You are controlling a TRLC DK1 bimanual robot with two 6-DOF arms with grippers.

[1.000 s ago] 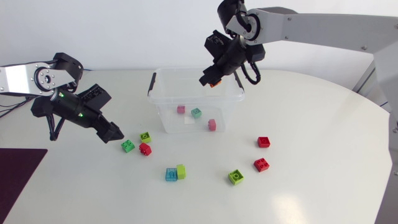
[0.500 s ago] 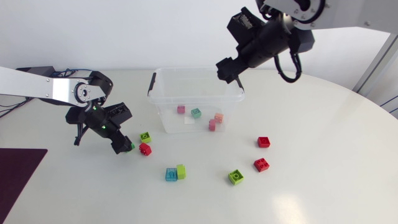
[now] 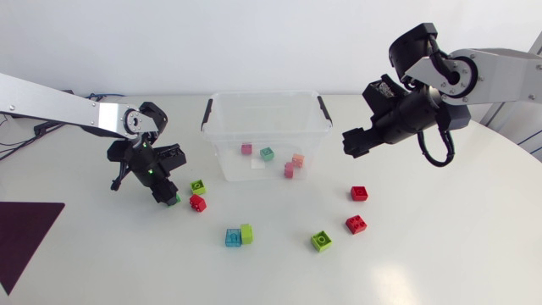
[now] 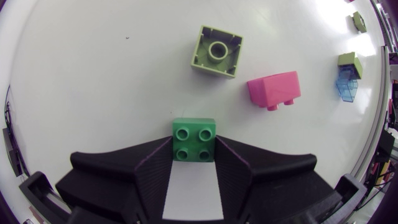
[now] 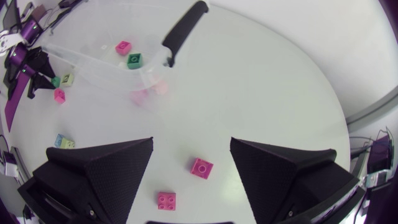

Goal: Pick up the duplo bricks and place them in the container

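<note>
My left gripper is down at the table left of the container, shut on a green brick; in the left wrist view the green brick sits squeezed between both fingertips. Just ahead lie a lime brick and a red brick. The clear container holds several small bricks. My right gripper hangs open and empty to the right of the container, above two red bricks. A blue brick and a lime one lie together in front.
Another lime brick lies near the red bricks. The container has black handles at its ends. A dark mat lies at the table's front left corner.
My left gripper came down over the green brick and closed on it. My right arm let an orange brick fall into the container, opened, and swung away to the right.
</note>
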